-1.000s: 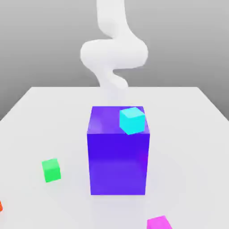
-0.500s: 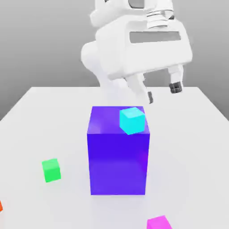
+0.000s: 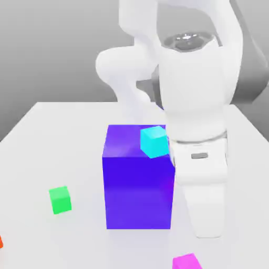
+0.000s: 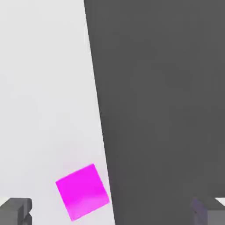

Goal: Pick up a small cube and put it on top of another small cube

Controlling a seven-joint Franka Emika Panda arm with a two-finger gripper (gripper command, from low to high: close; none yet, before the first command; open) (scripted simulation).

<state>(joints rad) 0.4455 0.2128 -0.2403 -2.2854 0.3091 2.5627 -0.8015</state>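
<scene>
One small magenta cube [image 3: 187, 261] sits nearest me, at the front edge of the bench [image 3: 52, 131], free and lying flat. From the hand view it [image 4: 82, 191] lies below the claw [image 4: 115, 211], closer to one fingertip [image 4: 15, 210] than to the other, and turned a little askew to the line between them. The claw is spread wide and carries nothing. The arm's white wrist [image 3: 202, 178] hangs just behind the cube, beside the big blue-purple block [image 3: 138, 178] with its cyan cube [image 3: 154, 141] on top.

To do the reach well, I reckon the hand should slide over until the cube is centred between the fingers, roll so the pads meet two flat faces squarely, then sink straight down. The bench edge runs close by, so a nudge could push the cube off; how close, I can't quite judge from here.

Farther off, toward the exterior view's left, waits the green cube [image 3: 60, 199], well apart and unobstructed.
</scene>
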